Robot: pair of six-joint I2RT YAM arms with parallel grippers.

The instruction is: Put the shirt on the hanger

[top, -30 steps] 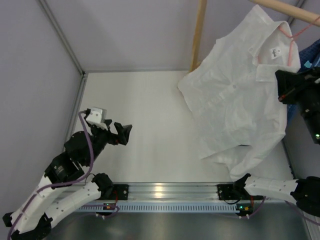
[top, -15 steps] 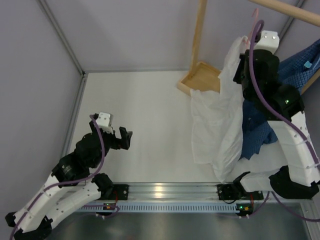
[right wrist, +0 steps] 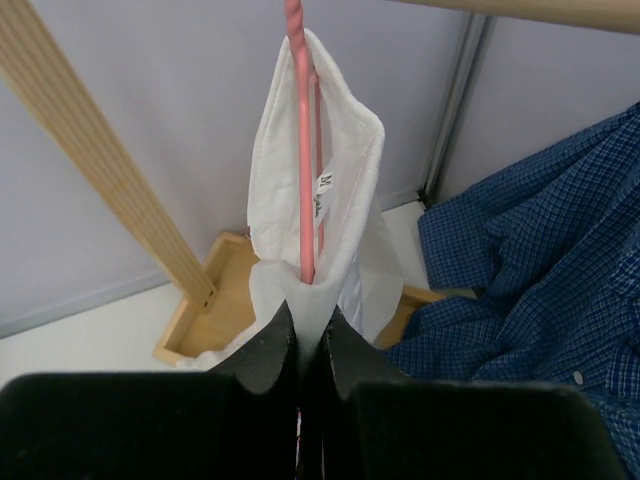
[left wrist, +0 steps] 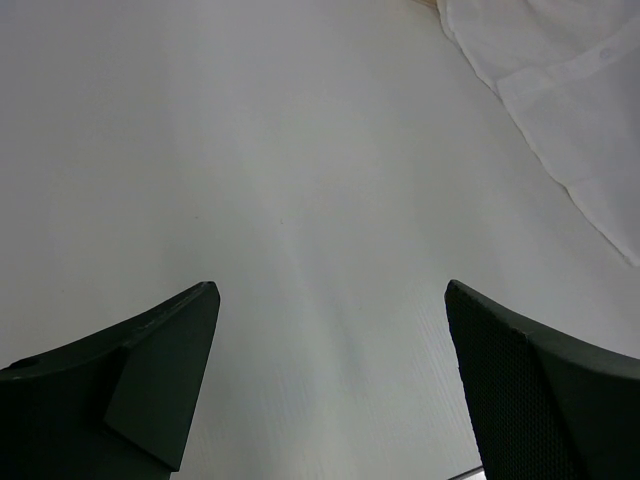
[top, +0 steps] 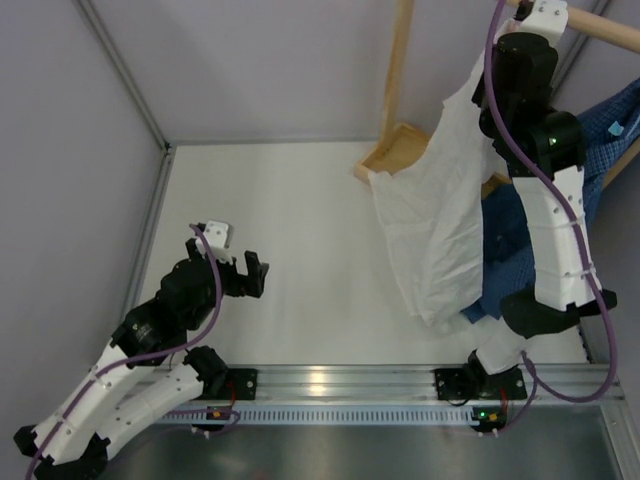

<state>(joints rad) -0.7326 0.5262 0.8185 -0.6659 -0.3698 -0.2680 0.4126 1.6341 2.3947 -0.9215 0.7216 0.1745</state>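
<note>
Hanging lengthwise below the right gripper, the white shirt has its collar uppermost and its hem lowest, so its long axis runs from beside the wooden rod down toward the tabletop. The right jaws are pressed together on the pink hanger and the collar fabric around it. The wire rises nearly upright out of the collar, and its hook is out of view. The blue checked shirt hangs just beside the white one, on the right. The left gripper hovers over bare tabletop, well apart from the shirt, its jaws spread wide.
</note>
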